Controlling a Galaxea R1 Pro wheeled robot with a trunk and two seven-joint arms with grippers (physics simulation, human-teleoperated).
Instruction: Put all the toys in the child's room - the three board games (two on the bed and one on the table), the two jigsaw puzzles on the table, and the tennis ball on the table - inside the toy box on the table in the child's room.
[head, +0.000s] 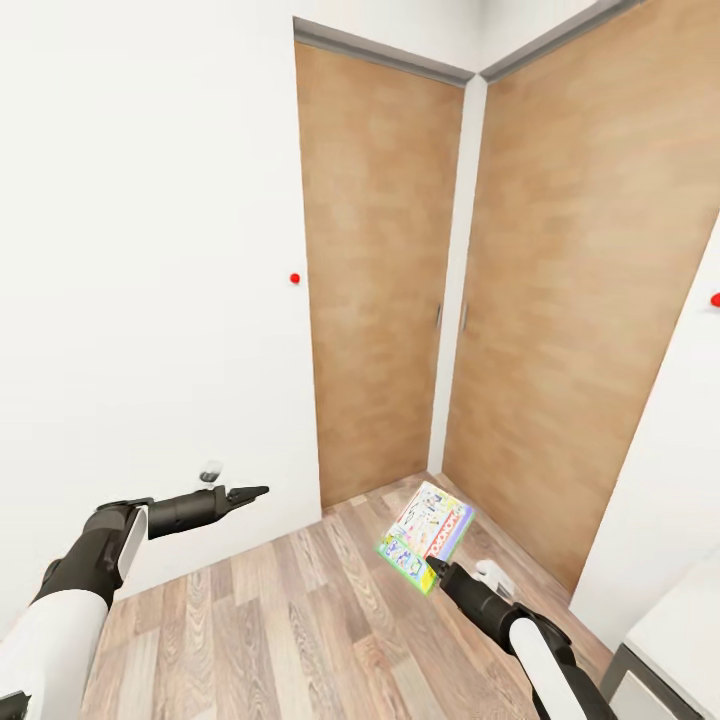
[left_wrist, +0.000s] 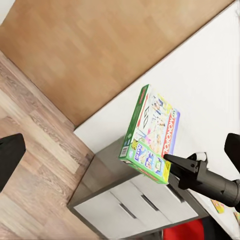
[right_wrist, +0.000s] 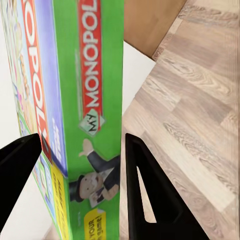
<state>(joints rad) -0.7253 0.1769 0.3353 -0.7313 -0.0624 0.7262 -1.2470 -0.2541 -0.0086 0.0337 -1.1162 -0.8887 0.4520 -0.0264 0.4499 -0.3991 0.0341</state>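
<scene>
My right gripper (head: 432, 566) is shut on the lower edge of a white-green "My Monopoly" board game (head: 428, 535), holding it in the air above the wooden floor. In the right wrist view the box (right_wrist: 85, 100) stands on edge between the two black fingers (right_wrist: 145, 185). From the left wrist I see the same box (left_wrist: 152, 135) and the right gripper (left_wrist: 167, 159) in front of the table (left_wrist: 130, 200) with its white drawers. My left gripper (head: 250, 492) hangs out to the left, open and empty. A corner of the table (head: 675, 625) shows low on the right.
Two tall wooden wardrobe doors (head: 380, 300) meet in the corner ahead, with a white wall (head: 150, 250) to the left and a white panel (head: 660, 450) to the right. Small colourful flat things (left_wrist: 217, 206) lie on the table top, too small to name. Wooden floor (head: 280, 620) lies below.
</scene>
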